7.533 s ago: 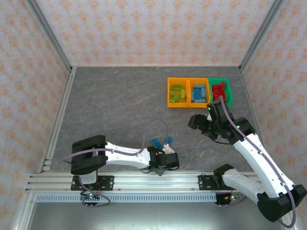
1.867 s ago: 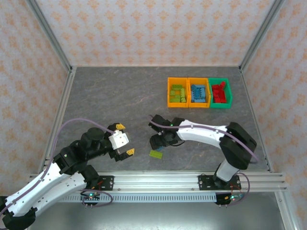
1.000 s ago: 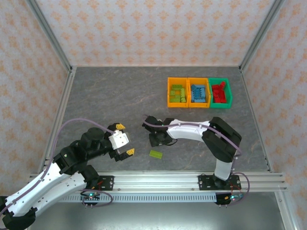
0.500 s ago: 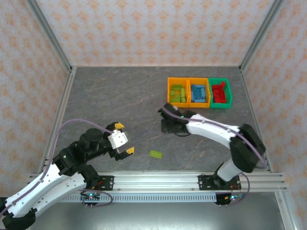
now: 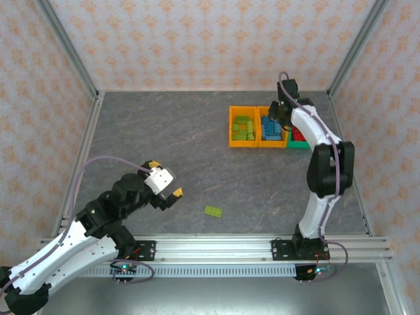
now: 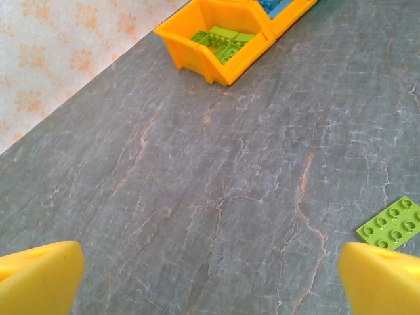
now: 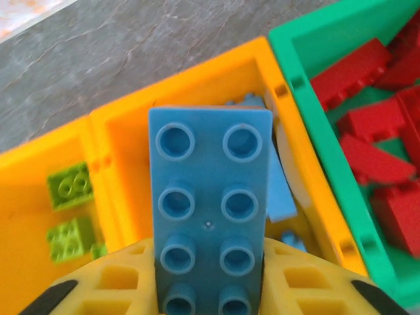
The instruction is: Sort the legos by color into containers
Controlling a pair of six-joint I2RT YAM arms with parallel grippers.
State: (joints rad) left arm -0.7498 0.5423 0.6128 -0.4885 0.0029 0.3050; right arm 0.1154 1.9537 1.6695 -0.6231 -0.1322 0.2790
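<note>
- The tabletop (image 5: 170,144) is a dark grey sheet with pale, stone-like veins.
- Three bins stand on it in a row at the far right, side by side and touching: the left orange bin (image 5: 231,128), the middle orange bin (image 5: 272,145) and the green bin (image 5: 296,146), this last partly hidden.
- One lime green brick (image 5: 212,210) lies flat, studs up, alone toward the near edge, well apart from the bins.

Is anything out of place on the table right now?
One lime green lego lies alone on the table, far from its matching pieces in the left orange bin. The right gripper holds a blue lego over the middle bin. Nothing looks spilled or damaged.
</note>
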